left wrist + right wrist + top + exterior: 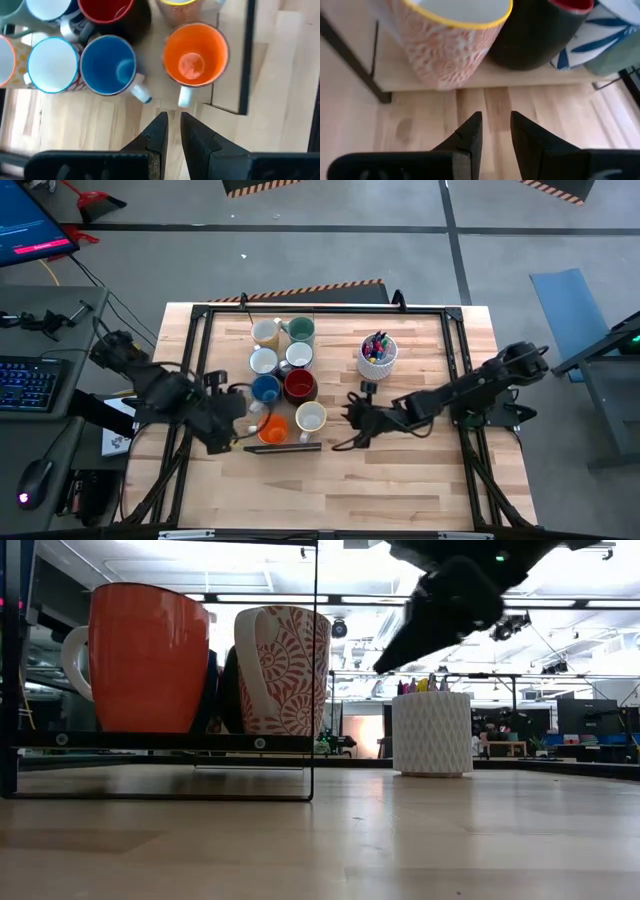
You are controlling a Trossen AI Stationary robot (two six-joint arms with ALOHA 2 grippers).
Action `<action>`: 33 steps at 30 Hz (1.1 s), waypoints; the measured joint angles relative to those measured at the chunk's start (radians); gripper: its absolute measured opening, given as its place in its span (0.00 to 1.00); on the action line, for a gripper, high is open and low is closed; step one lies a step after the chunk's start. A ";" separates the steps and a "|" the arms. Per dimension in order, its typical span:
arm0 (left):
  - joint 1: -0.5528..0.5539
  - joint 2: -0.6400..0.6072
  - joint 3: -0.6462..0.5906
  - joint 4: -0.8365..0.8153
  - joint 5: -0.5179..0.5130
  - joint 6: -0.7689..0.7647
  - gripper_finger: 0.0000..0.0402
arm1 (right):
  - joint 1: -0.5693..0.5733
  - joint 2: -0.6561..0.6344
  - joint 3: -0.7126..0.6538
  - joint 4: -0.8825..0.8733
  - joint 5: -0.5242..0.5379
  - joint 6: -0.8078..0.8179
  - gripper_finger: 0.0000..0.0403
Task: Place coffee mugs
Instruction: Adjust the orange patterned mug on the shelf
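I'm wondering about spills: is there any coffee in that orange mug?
No, the orange mug looks empty, with only its bare orange bottom showing inside.

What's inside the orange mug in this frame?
The orange mug is empty: the left wrist view looks straight into it and shows only its glossy orange floor. The left gripper hovers beside its handle, holding nothing.

Around your pale wood worktop point(400, 480) the floor point(330, 250) is grey with dark lines. A keyboard point(28, 382) and monitor point(30, 225) sit left of it; beyond it, ceiling lights point(260, 598) glow above distant desks point(505, 747).
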State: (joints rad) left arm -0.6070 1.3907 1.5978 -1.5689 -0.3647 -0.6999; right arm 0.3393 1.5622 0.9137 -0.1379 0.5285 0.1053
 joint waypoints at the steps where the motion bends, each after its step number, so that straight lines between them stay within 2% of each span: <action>1: -0.018 -0.004 0.000 0.003 -0.010 -0.003 0.10 | -0.005 0.012 0.015 0.000 0.001 -0.010 0.20; 11: -0.135 -0.006 0.000 -0.002 -0.106 -0.030 0.10 | -0.032 0.141 0.128 0.001 0.020 0.002 0.20; 20: -0.148 -0.003 0.000 -0.002 -0.120 -0.030 0.10 | -0.032 0.220 0.214 0.001 -0.045 -0.036 0.20; 33: -0.147 -0.003 0.000 -0.002 -0.122 -0.031 0.10 | -0.032 0.226 0.219 0.060 -0.122 -0.063 0.20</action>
State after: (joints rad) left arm -0.7544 1.3872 1.5978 -1.5711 -0.4870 -0.7307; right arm 0.3073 1.7885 1.1327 -0.0776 0.4069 0.0425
